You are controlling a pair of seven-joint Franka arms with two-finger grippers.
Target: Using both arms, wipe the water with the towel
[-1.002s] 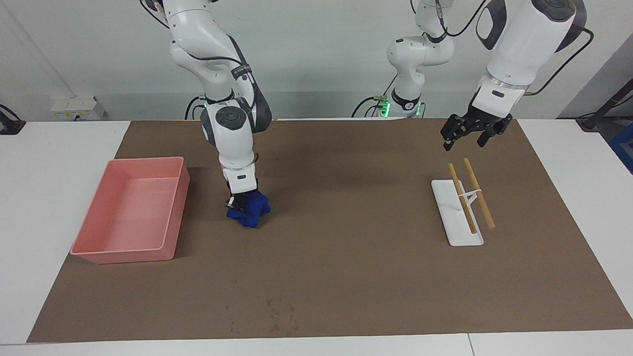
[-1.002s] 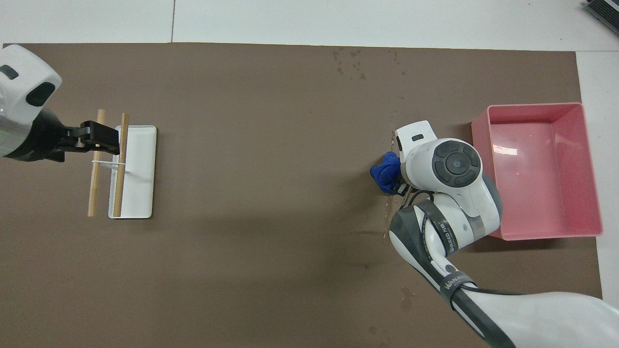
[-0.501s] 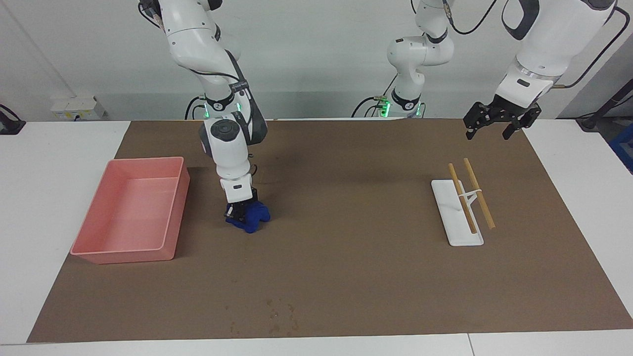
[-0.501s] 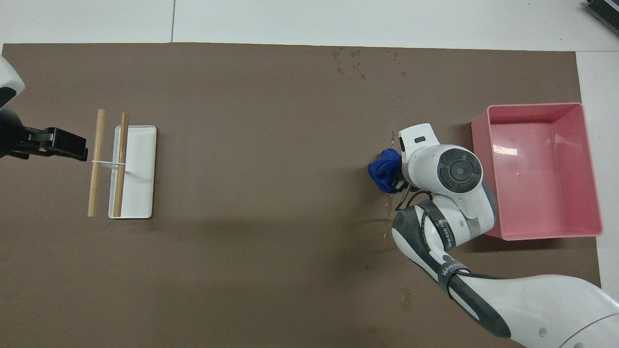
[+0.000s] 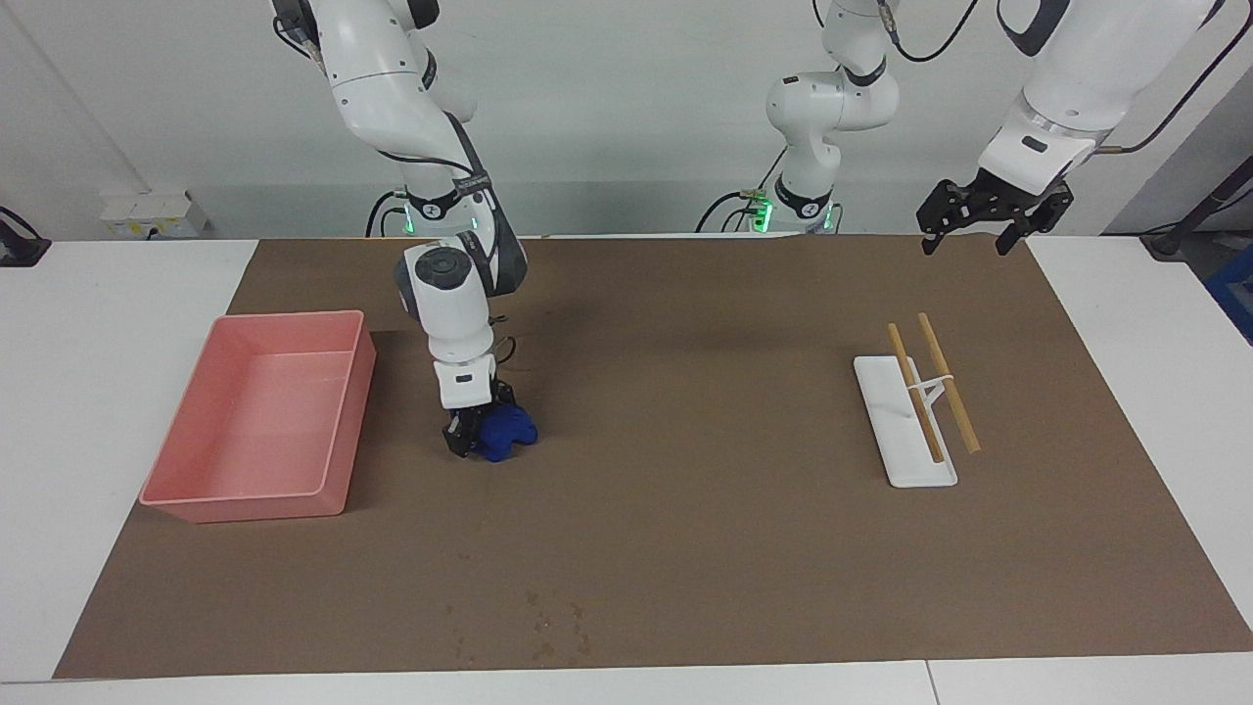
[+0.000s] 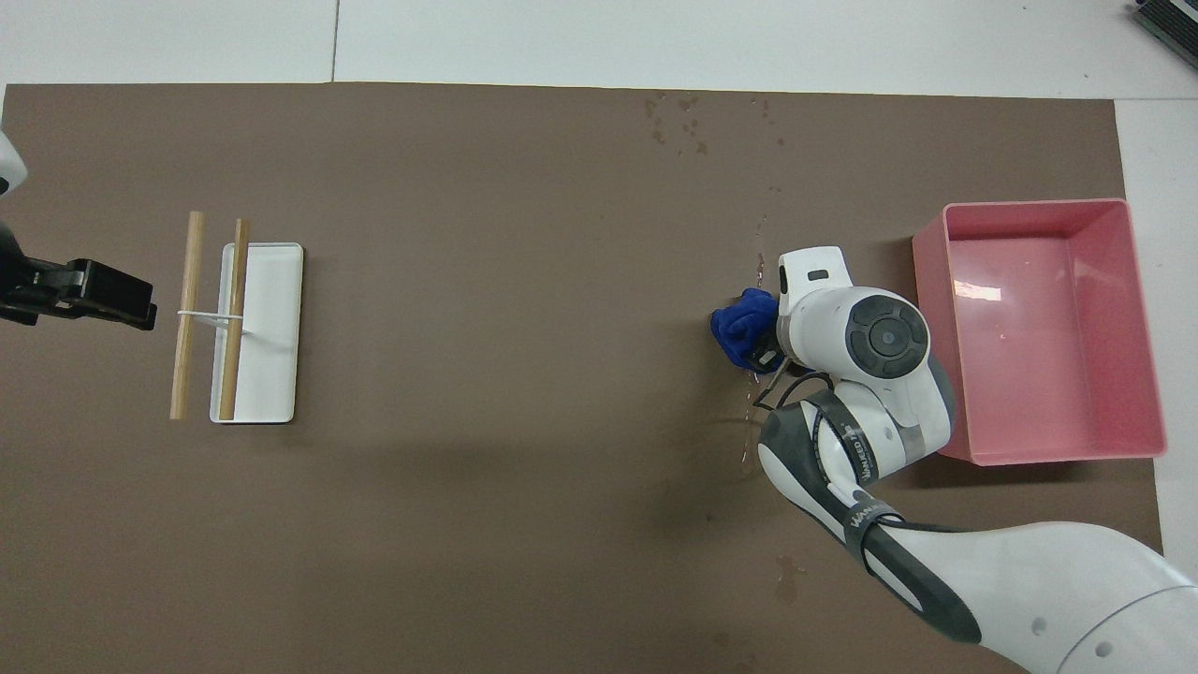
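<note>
Lifting away toward the table's edge since a second ago, the left gripper [image 5: 969, 227] is hanging spread above the mat's corner, while the right gripper [image 5: 468, 431] is pinching the blue towel [image 5: 504, 433] against the mat beside the pink tray [image 5: 196, 499], water droplets [image 5: 548, 627] lying at six o'clock from it in the facing view.

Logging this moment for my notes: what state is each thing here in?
towel: bunched, on the mat, gripped
right gripper: shut on the towel
left gripper: open, raised, holding nothing
pink tray: empty
white stand: flat, two sticks resting across it
</note>
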